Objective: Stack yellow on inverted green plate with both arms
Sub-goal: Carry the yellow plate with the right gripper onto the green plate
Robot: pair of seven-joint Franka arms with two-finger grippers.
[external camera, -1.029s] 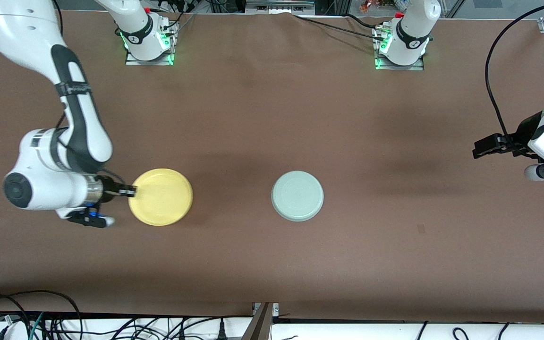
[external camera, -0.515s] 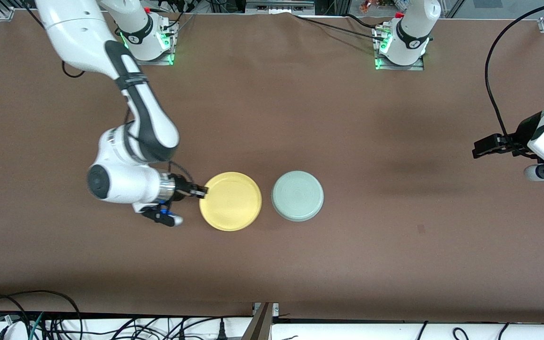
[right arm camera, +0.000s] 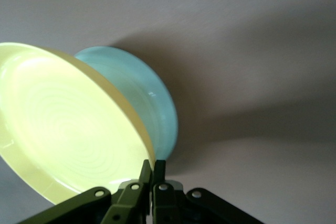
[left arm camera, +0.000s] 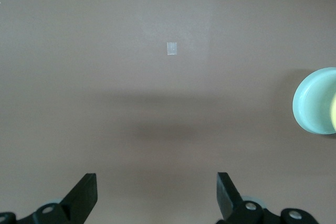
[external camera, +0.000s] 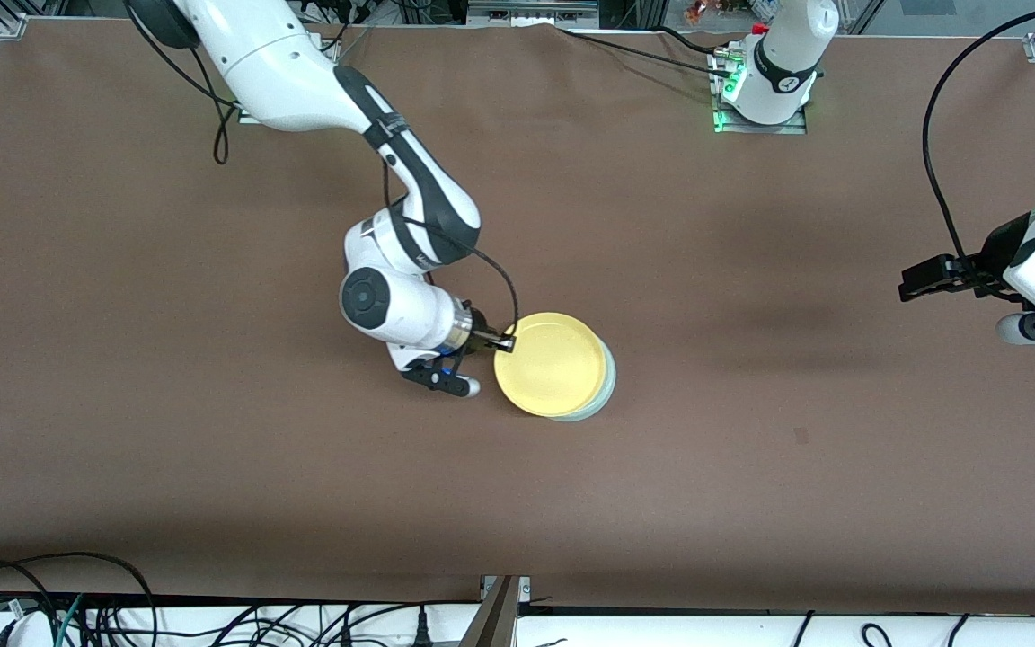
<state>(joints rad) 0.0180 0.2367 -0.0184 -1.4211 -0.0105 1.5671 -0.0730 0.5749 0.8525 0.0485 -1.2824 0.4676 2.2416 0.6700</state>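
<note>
My right gripper (external camera: pixel 507 342) is shut on the rim of the yellow plate (external camera: pixel 552 362), at the edge toward the right arm's end of the table. It holds the yellow plate (right arm camera: pixel 63 129) over the inverted green plate (external camera: pixel 605 394), which lies near the table's middle. Only a thin crescent of the green plate (right arm camera: pixel 152 108) shows past the yellow one; whether the two touch I cannot tell. My left gripper (left arm camera: pixel 156 195) is open with nothing between its fingers, over bare table at the left arm's end, where that arm waits. An edge of the green plate (left arm camera: pixel 315 100) shows in the left wrist view.
The brown table (external camera: pixel 751 449) carries a small pale patch (left arm camera: pixel 171 49) between the plates and the left arm's end. The arm bases (external camera: pixel 765 90) stand along the edge farthest from the front camera. Cables (external camera: pixel 77 611) hang past the near edge.
My right arm has carried the yellow plate from the right arm's end of the table to over the green plate. The left arm has not moved.
</note>
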